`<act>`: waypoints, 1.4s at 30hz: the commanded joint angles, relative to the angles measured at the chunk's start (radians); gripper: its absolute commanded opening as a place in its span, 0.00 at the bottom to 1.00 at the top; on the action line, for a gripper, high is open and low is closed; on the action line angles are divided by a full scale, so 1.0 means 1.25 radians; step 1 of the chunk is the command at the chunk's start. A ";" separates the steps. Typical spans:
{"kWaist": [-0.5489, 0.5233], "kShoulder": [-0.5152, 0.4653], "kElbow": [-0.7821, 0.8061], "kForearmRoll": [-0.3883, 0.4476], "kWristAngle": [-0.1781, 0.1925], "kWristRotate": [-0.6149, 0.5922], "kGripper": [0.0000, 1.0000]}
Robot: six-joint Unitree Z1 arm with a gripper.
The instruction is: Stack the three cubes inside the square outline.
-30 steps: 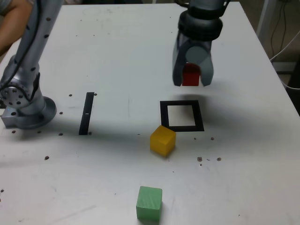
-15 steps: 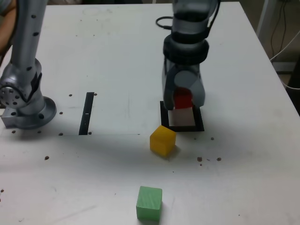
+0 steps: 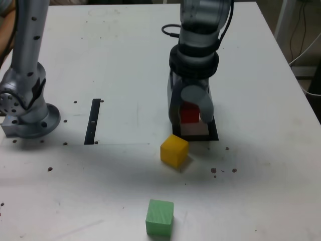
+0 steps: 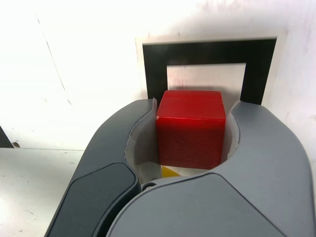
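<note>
Three cubes show in the exterior view. The red cube (image 3: 189,113) is pinched between the jaws of the gripper (image 3: 190,110), low over the square outline (image 3: 212,134), which lies right of centre on the white table (image 3: 125,60); whether the cube already rests on the surface cannot be told here. The yellow cube (image 3: 174,149) sits just beside the outline's near-left corner, and the green cube (image 3: 160,217) lies well apart, nearer the camera. A thin black strip (image 3: 92,121) lies to the exterior view's left, beside the arm's base (image 3: 27,113).

In the wrist view the gripper (image 4: 190,129) presses on two opposite side faces of the red cube (image 4: 190,126), with the square outline (image 4: 209,53) beyond it. The cube looks solid, rigid and light, with matte faces that should resist slipping. Flat opposite sides are the natural hold, taken squarely so that it sets down flat for the others to stack on.
</note>
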 commanded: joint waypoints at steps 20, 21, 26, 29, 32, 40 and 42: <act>-0.003 0.049 -0.050 0.042 -0.004 0.004 0.26; -0.003 0.049 -0.051 0.043 -0.005 0.005 0.26; -0.003 0.052 -0.055 0.047 -0.014 0.007 0.26; -0.003 0.054 -0.057 0.047 -0.020 0.010 0.26; -0.003 0.057 -0.060 0.046 -0.025 0.012 0.26; 0.001 0.065 -0.065 0.046 -0.028 0.020 0.28; 0.002 0.065 -0.066 0.048 -0.027 0.022 0.31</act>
